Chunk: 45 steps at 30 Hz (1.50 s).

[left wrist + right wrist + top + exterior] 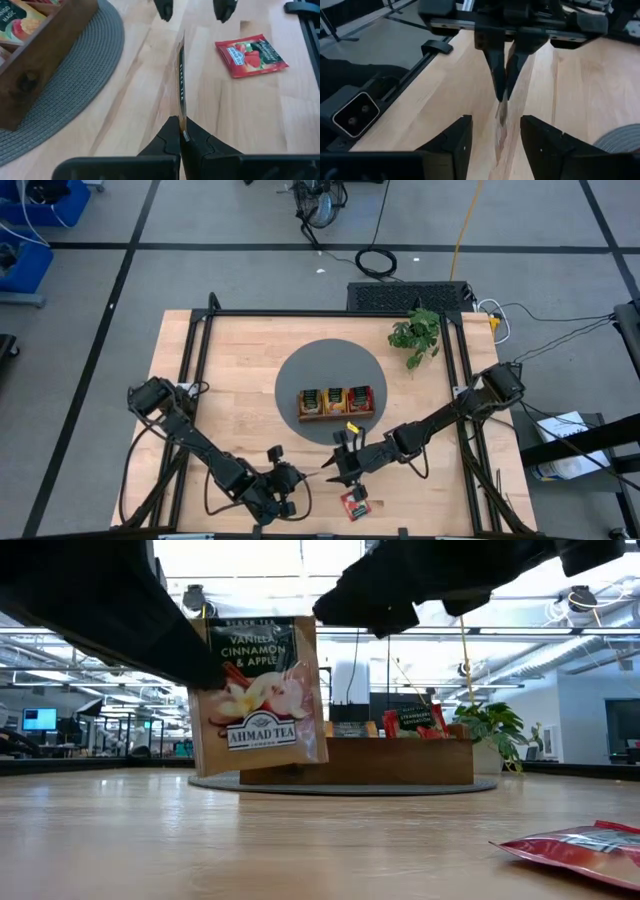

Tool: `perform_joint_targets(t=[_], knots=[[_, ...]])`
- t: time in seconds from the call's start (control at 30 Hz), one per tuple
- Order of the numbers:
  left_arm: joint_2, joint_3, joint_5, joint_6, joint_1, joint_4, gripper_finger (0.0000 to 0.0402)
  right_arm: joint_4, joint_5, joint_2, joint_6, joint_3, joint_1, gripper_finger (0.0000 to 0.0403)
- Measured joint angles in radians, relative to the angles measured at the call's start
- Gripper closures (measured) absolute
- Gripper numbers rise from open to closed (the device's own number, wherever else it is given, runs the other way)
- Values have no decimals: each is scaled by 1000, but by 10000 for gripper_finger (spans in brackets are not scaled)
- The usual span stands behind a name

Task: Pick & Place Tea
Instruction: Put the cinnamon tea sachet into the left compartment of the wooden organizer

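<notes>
1. The left gripper (181,137) is pinching one edge of a tea sachet (262,692), its fingers pressed together on it, and is carrying it upright above the surface (240,395) near the front edge
2. The right gripper (496,131) is facing it with fingers partly open on either side of the sachet's free edge, not gripping it
3. This is looking like a handover; to do it well, the right gripper should be closing squarely on the sachet's free edge, clear of the left fingertips, and the left should be letting go only once that grip is firm
4. The sachet is thin and likely to flex, so a bite close to the middle of the edge should be keeping it from twisting
5. A red sachet (354,503) is lying flat on the surface just beside the two grippers, toward the front edge
6. Farther back, the wooden tray (336,414) is sitting on the round grey mat (300,365), already holding several sachets in its compartments
7. A small green plant (417,332) is standing beyond the mat, well apart from the work
8. From above, the held sachet is showing only as a thin sliver; in the low view the left fingers are merging into dark shapes, and how many sachets are filling each compartment is hard to tell
</notes>
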Motion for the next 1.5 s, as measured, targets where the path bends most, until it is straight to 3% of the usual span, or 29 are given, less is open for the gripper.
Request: perform_joint_targets(t=[0.33,0.63,0.77,1.0,1.17,1.5], knots=[[0,0,19,8,29,12,399,13,-26,17,33,0,-36,258],[0,0,42,13,38,9,399,34,-117,37,74,-1,-58,271],[0,0,43,13,38,8,396,34,-155,37,77,-1,-66,299],[1,0,43,14,38,8,394,24,-155,37,62,-1,-66,388],[1,0,43,20,38,9,398,24,-151,37,44,-1,-70,399],[2,0,33,98,13,17,308,26,-148,37,29,-1,-84,402]])
